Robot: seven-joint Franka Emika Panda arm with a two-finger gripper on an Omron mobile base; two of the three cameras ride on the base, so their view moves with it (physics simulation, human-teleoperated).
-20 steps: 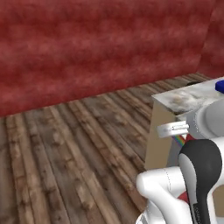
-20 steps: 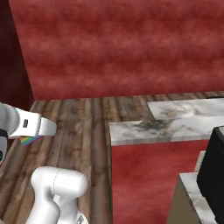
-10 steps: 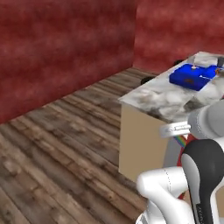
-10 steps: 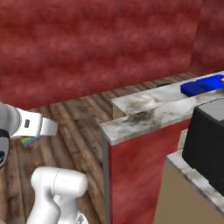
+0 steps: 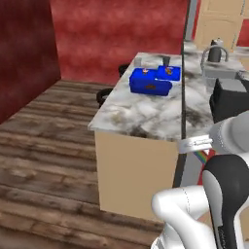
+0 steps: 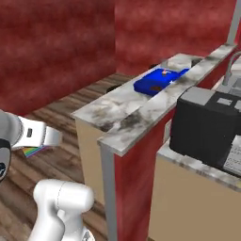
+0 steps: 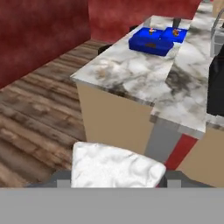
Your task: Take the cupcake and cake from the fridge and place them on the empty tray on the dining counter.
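My gripper [image 7: 116, 176] is shut on the cake [image 7: 114, 167], whose white top lies between the two dark fingertips. In the left base view the gripper [image 5: 195, 144] hangs beside the arm with the cake's coloured layers [image 5: 204, 156] showing under it. The right base view has the gripper [image 6: 49, 137] and the cake [image 6: 33, 152] at the far left. Ahead stands the marble dining counter [image 5: 141, 114] with a cluster of blue trays [image 5: 151, 81] at its far end. Small items lie on them, one red-topped [image 7: 151, 30], perhaps the cupcake. Which tray is the task's I cannot tell. The fridge is out of view.
A black box-like appliance [image 6: 209, 123] stands on the lower ledge right of the counter, with a tap [image 5: 214, 51] further back. A grey post [image 5: 186, 78] rises at the counter's edge. Dark stools [image 5: 104, 97] stand by its left side. Wooden floor [image 5: 44, 146] spreads to the left.
The whole picture has swung: the base has moved, bringing the counter and blue trays from the right edge toward the middle. The gripper keeps the cake as before.
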